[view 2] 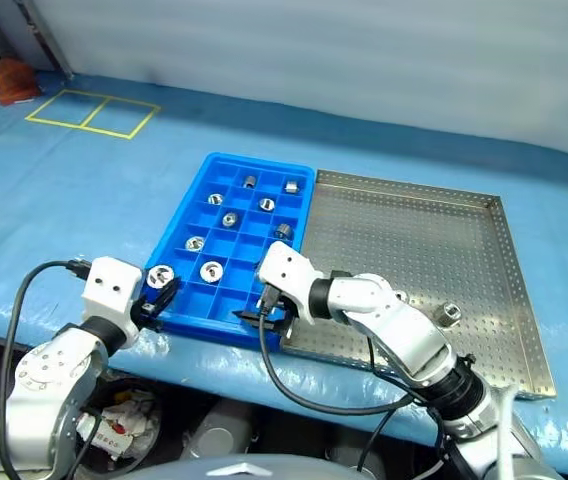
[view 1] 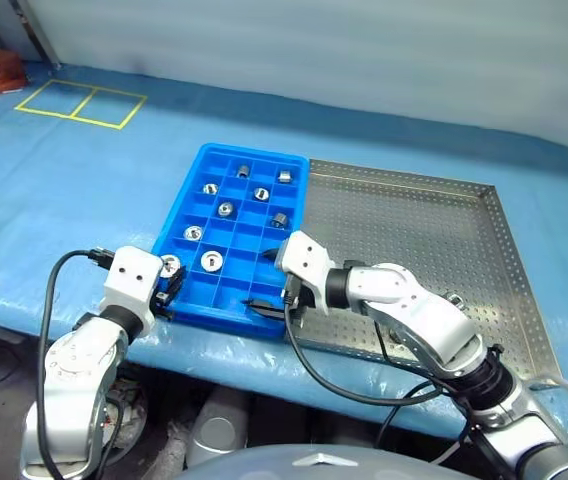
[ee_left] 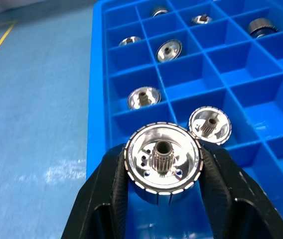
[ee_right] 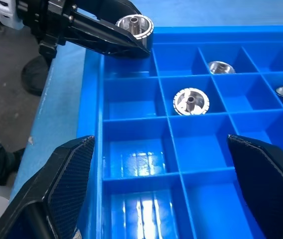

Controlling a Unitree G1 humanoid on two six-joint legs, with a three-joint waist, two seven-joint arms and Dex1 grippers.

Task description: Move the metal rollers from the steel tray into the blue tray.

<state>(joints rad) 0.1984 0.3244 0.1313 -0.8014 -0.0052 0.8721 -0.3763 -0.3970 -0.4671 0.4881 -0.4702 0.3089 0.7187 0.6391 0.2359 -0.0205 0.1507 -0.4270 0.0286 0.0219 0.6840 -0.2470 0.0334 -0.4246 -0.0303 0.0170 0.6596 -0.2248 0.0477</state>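
Left gripper (ee_left: 162, 199) clamps one roller (ee_left: 162, 165), bore facing the wrist cam, forearm angled in over the near-left corner of the blue tray (view 1: 196, 178). Right gripper (ee_right: 166, 194) spread wide, empty, elbow bent, pointing across the tray's near edge. Other metal rollers (view 1: 225, 209) sit in tray cells beyond. Rollers left (view 2: 451, 312) on the steel tray (view 1: 484, 190), right of the blue tray.

Right fingers (ee_right: 69, 184) cut off by frame edge; steel tray (view 1: 524, 300) corner behind arm.
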